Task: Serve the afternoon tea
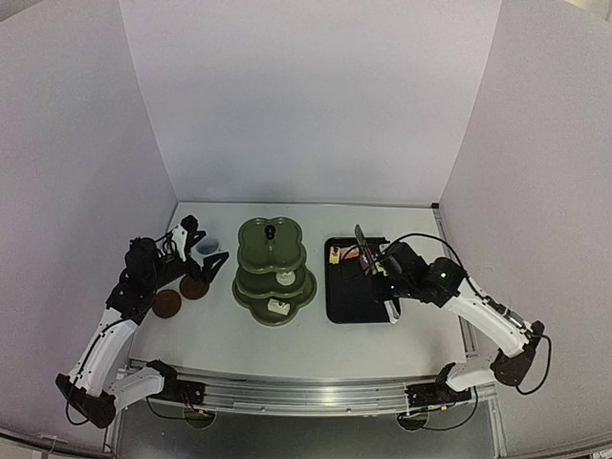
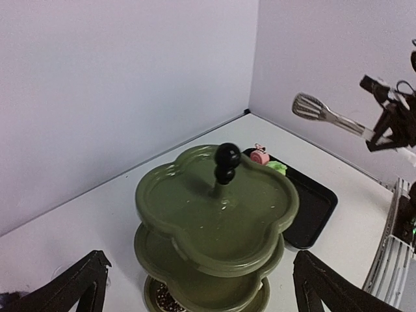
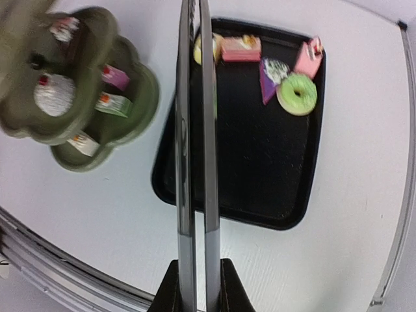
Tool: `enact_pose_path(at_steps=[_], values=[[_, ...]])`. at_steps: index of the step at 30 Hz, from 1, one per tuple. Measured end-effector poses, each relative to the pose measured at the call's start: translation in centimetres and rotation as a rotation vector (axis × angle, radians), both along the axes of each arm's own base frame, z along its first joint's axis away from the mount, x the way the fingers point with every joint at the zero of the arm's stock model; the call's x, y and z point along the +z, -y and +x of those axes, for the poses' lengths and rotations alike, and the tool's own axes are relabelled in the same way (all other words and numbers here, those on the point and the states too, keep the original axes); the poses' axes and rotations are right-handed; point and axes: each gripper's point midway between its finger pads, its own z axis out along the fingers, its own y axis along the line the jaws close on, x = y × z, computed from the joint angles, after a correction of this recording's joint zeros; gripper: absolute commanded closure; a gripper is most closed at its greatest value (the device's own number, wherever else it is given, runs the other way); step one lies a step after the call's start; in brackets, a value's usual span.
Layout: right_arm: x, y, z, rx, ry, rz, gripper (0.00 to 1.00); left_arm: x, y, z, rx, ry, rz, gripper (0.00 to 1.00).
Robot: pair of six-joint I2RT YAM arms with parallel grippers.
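Note:
The olive-green three-tier stand (image 1: pixel 272 271) stands mid-table; its top tier (image 2: pixel 214 208) is bare, and small cakes (image 3: pixel 52 94) sit on the lower tiers. More cakes and a green doughnut (image 3: pixel 297 93) lie at the far end of the black tray (image 1: pixel 359 296). My left gripper (image 1: pixel 199 247) is open, facing the stand, its fingers (image 2: pixel 78 286) wide apart. A bluish cup (image 1: pixel 207 247) shows between them in the top view. Two brown coasters (image 1: pixel 166 303) (image 1: pixel 194 287) lie near it. My right gripper (image 3: pixel 198 286) is shut on the metal tongs (image 3: pixel 193 130), held over the tray.
White walls enclose the table on three sides. A metal rail (image 1: pixel 306 387) runs along the near edge. The tongs' slotted head (image 2: pixel 311 106) shows raised above the tray in the left wrist view. Bare tabletop (image 1: pixel 306 339) lies in front of the stand and tray.

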Motion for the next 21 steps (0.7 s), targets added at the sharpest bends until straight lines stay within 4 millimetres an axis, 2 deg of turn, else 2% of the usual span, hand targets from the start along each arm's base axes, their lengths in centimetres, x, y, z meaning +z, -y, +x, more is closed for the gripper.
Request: enact_pose_path(at_steps=[5,9,13,21], values=[[-8.3,1.1,0.4,-0.102,-0.229,-0.144,0.99,-2.6,-1.7,1.6,0.137,-0.063,0.022,0.0],[-12.5,0.6,0.3,-0.124,-0.355,-0.197,0.98,-4.7,-2.5,2.1,0.195,-0.105,0.045,0.01],[-14.9,0.4,0.2,-0.142,-0.429,-0.215,0.97,-5.6,-2.9,2.1,0.217,-0.119,0.059,0.01],[-18.0,1.2,0.6,-0.203,-0.503,-0.249,0.91,-5.6,-3.0,2.1,0.222,-0.105,0.06,0.01]])
